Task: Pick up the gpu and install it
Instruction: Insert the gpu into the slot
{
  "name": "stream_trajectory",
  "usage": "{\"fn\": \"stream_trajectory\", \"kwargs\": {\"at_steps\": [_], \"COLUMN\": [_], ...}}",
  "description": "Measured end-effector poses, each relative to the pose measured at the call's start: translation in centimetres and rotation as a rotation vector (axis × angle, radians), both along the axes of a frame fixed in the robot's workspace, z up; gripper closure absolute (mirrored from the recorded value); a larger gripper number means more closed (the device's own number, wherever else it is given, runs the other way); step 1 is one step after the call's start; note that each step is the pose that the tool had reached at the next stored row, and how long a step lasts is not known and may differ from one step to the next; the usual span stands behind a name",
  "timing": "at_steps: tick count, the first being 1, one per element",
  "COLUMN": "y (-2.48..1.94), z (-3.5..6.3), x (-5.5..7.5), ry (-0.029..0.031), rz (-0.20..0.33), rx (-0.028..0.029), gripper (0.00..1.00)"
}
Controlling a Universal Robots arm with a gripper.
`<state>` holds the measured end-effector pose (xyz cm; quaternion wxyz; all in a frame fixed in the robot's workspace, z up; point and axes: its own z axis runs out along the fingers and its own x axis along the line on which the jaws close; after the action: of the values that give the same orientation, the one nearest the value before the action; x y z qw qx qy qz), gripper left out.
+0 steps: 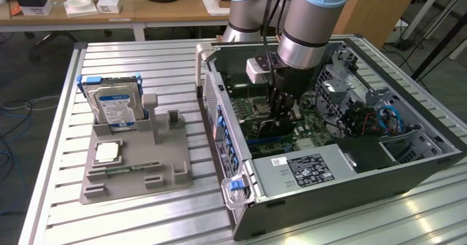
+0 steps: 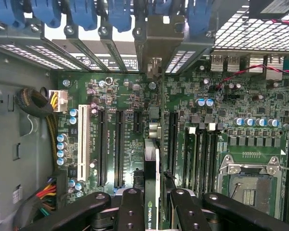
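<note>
My gripper point(image 1: 281, 104) reaches down into the open computer case point(image 1: 219, 103), over the green motherboard point(image 2: 120, 96). It is shut on the gpu point(image 2: 152, 163), which stands edge-on between the two black fingers point(image 2: 131, 207). In the exterior view the gpu point(image 1: 268, 129) appears as a dark card just under the gripper, low over the board. Its silver end bracket point(image 2: 160, 33) lies against the case's rear slot openings, beside the blue clips. The card's lower edge sits along the board between the long black slots point(image 2: 119, 144); whether it is fully seated I cannot tell.
A grey fixture point(image 1: 139, 174) on the slatted table holds a hard drive with a blue label point(image 1: 115, 105), a square processor point(image 1: 108, 152) and a narrow memory stick point(image 1: 131, 168). Inside the case are the power supply point(image 1: 307, 168), the empty processor socket point(image 2: 248, 185) and cable bundles point(image 2: 33, 101).
</note>
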<state>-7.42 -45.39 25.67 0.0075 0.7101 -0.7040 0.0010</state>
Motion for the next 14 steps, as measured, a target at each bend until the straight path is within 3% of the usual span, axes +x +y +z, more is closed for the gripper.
{"fn": "stream_trajectory", "kwargs": {"at_steps": [14], "y": [0.0], "z": [-0.56], "x": [-0.07], "ry": [0.0], "rz": [-0.001], "rx": [-0.0001], "gripper": [0.74]}}
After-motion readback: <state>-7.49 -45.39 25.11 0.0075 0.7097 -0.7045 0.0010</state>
